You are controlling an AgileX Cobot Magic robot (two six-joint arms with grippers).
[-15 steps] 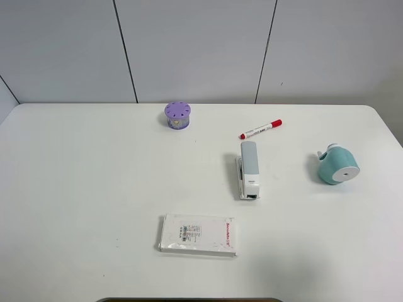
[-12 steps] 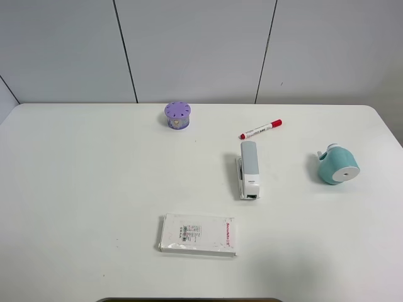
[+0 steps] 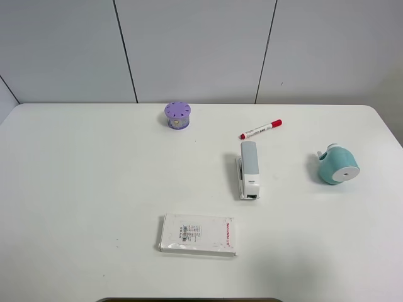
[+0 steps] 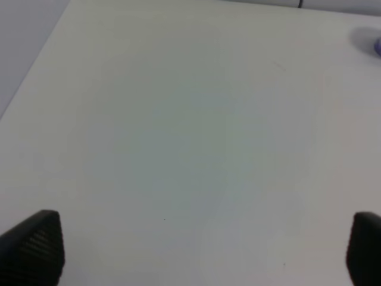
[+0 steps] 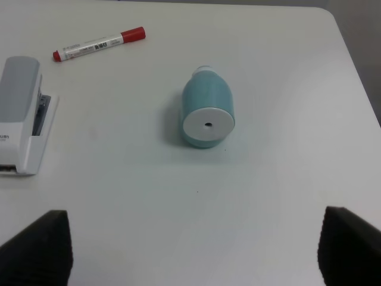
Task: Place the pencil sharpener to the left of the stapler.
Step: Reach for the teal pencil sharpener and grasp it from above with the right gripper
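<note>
A purple plastic cylinder with holes on top point(image 3: 177, 115) stands upper centre. A red-capped white marker point(image 3: 261, 129) lies to its right; a flat white rectangular packet point(image 3: 198, 234) lies lower centre.

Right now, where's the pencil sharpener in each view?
Exterior high: pencil sharpener at the far right of the picture, right of the stapler and apart from it.
Left wrist: not in it.
Right wrist: mid-frame, white end face toward the camera.
Shared landmark: the stapler, in both those views.

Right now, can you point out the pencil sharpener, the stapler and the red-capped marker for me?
pencil sharpener point(image 3: 332, 160): exterior high view, teal barrel.
stapler point(image 3: 249, 167): exterior high view, grey top arm.
red-capped marker point(image 3: 261, 129): exterior high view, white barrel.
</note>
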